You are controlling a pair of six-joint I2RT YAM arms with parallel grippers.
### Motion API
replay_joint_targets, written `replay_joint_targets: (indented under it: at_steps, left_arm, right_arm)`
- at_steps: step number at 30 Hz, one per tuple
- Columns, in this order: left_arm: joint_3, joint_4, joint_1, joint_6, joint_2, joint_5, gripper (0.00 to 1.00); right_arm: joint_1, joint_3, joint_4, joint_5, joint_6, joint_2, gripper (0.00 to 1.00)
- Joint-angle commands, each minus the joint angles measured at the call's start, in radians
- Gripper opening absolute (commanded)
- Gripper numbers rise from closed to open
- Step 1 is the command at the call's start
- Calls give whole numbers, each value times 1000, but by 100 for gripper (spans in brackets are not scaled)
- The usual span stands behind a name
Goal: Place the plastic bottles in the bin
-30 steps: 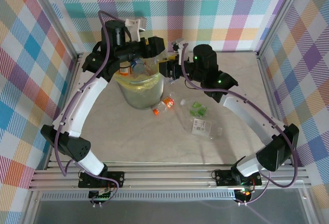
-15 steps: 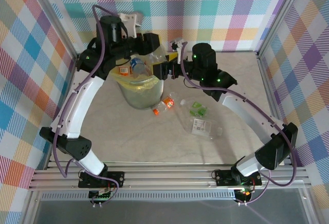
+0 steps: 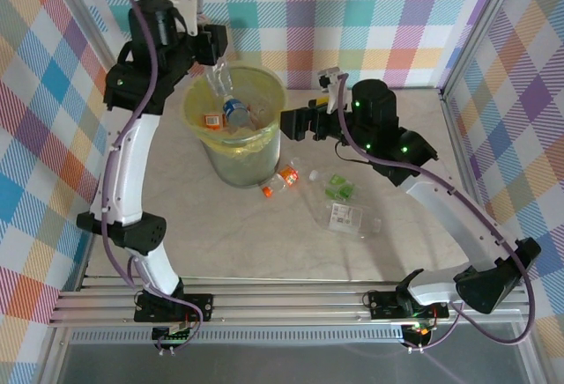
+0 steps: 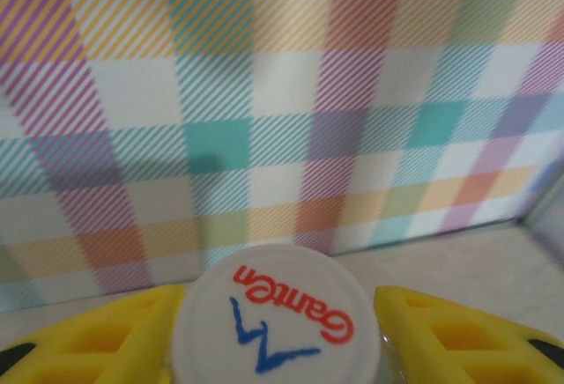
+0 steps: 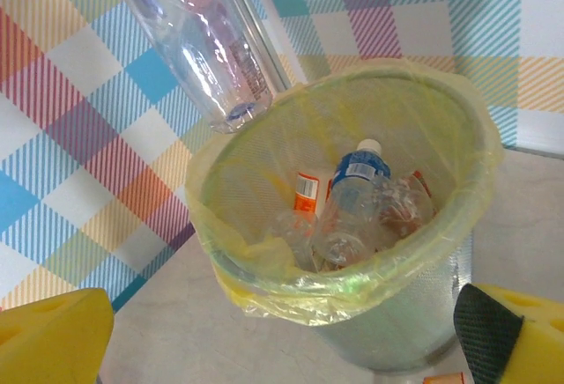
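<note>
My left gripper point(image 3: 214, 49) is raised over the bin's far rim and shut on a clear plastic bottle point(image 3: 217, 77) that hangs neck-up above the opening. Its white printed cap point(image 4: 276, 324) sits between the yellow fingers point(image 4: 97, 336). The same bottle point(image 5: 201, 45) hangs over the bin point(image 5: 352, 287), which is lined with a yellow bag. Inside lie several bottles, one blue-labelled point(image 5: 357, 177) and one orange-labelled point(image 5: 306, 195). My right gripper point(image 3: 288, 124) stands open beside the bin's point(image 3: 231, 157) right rim, holding nothing point(image 5: 282, 349).
Three bottles lie on the table right of the bin: one with an orange cap point(image 3: 280, 180), a green-labelled one point(image 3: 339, 190) and a white-labelled one point(image 3: 349, 218). Checked walls close in the back and both sides.
My left arm has lifted and swung back-left, carrying the bottle from low over the bin's right side to high above its far rim. The right gripper has shifted slightly right.
</note>
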Motion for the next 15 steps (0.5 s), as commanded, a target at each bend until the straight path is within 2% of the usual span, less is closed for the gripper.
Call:
replay_joint_targets:
  at_steps: [1, 15]
  left_arm:
    - [13, -29, 6, 145, 60, -151, 10]
    - [-1, -79, -21, 293, 234, -246, 14]
  right_arm:
    - [5, -26, -27, 57, 28, -14, 100]
    - [0, -68, -138, 281, 108, -38, 100]
